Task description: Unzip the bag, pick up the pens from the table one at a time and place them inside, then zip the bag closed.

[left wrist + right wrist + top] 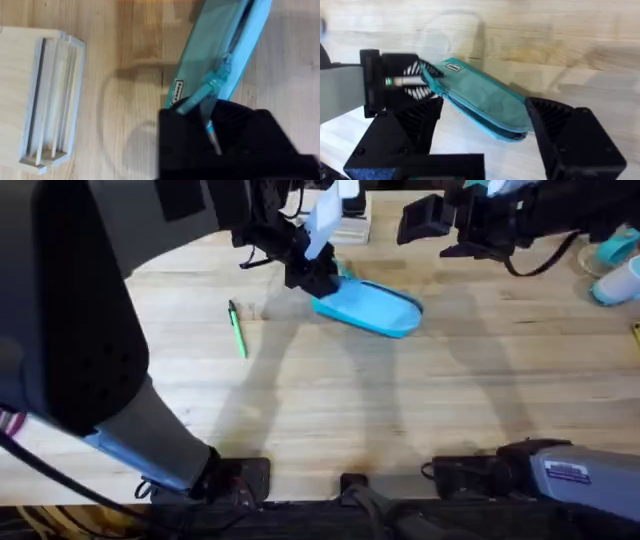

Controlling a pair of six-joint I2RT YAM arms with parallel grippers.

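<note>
**Unzipping: anchor one end, draw the pull straight**

Bag [372, 308] lying on the table [400, 410] past the middle, with the pen [237, 330] well apart on the bare wood toward the left arm's side. Left gripper [210, 137] down at the bag's near end, fingers closed together on the bag there, right where the turquoise pull [214, 84] runs in between them. Cannot tell whether gripping the pull itself or the fabric beside it. Right gripper [484, 112] up off the table on the far right, fingers wide apart and holding nothing, with the bag lying ahead of the gap.

Judged to be the unzip step, with the zip seemingly mostly open.

- Bring the right gripper down onto the free end and pinch fabric only, clear of the zip track.
- Hold that end flat against the table, so the soft pouch cannot bunch or slide.
- Draw the pull along the line of the zip, low and straight, never upward.
- Go slowly, since a soft bag folds easily and a folded track jams.
- Stop at the far end and leave the mouth facing up for the pen.
- Keep clear of the white box [50, 100] beside the bag.
</note>
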